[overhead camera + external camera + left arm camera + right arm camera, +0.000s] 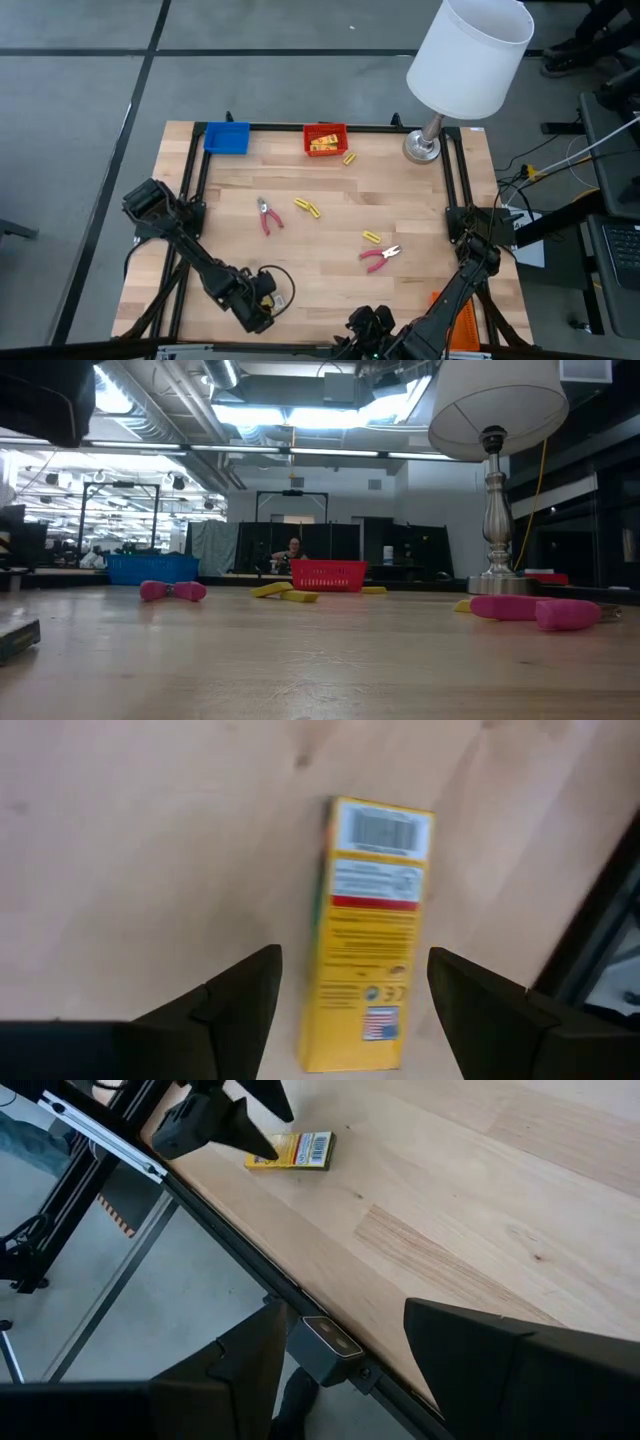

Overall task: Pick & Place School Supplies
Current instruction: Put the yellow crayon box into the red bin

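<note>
The left end effector is hovering low over the near left part of the wooden tabletop, its fingers spread apart on either side of a yellow packet that is lying flat beneath it, untouched. From the table's centre this packet is sitting at about seven o'clock, close to the front edge. The right end effector is waiting at the near edge around six o'clock, jaws likewise apart and holding nothing.

The other supplies are lying loose across the middle. One pink-handled pliers is resting at about nine o'clock, with a pair of yellow sticks just beside it. A second pliers is lying at four o'clock, near another yellow piece. At twelve o'clock a red tray is holding yellow items, with one stick beside it; a blue tray is sitting at eleven o'clock. A white-shaded lamp is standing at the far right corner, and an orange tray is showing at the near right edge.
</note>
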{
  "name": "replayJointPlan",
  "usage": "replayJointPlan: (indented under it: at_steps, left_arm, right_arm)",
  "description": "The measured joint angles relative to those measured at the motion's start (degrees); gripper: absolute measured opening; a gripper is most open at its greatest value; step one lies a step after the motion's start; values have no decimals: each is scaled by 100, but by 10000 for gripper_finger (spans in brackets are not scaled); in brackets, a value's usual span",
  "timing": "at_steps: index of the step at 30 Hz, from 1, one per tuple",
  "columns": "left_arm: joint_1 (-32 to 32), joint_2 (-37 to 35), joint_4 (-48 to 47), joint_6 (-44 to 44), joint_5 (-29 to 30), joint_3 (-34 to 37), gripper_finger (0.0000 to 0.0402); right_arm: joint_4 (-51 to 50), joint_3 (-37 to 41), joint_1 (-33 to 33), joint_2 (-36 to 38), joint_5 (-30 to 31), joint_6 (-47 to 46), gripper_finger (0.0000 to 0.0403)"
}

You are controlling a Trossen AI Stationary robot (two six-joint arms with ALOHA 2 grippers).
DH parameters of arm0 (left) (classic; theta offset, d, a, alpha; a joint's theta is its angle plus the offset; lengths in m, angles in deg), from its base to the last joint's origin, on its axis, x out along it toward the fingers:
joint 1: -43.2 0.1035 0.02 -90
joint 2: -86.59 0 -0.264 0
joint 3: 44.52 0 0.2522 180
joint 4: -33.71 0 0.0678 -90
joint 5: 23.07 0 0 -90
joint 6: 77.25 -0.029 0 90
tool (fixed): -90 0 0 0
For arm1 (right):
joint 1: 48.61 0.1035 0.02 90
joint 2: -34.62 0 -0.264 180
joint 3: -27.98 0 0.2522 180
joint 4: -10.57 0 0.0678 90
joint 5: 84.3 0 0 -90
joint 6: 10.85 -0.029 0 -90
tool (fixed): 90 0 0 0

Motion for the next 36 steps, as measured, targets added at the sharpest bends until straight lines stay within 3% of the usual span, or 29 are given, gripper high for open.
replayJointPlan:
  at_steps: [5, 14, 18, 27, 36]
  left_arm:
    - [0, 476, -222, -345, -169, -467, 251]
    - [-4, 1559, -2235, -615, -174, -1940, 250]
    - [-7, 1566, -2267, -466, -71, -1963, 233]
    - [6, 1374, -2493, -252, 378, -1913, 148]
    - [325, 1040, -2753, -337, 718, -1898, 166]
  right_arm:
    - [-25, 0, 0, 0, 0, -6, 210]
    - [-40, 0, 20, 0, -1, -155, 210]
    - [-40, 0, 33, 0, -1, -168, 210]
    - [-39, 0, 35, 0, 0, -173, 210]
    - [-38, 0, 37, 0, 44, -173, 210]
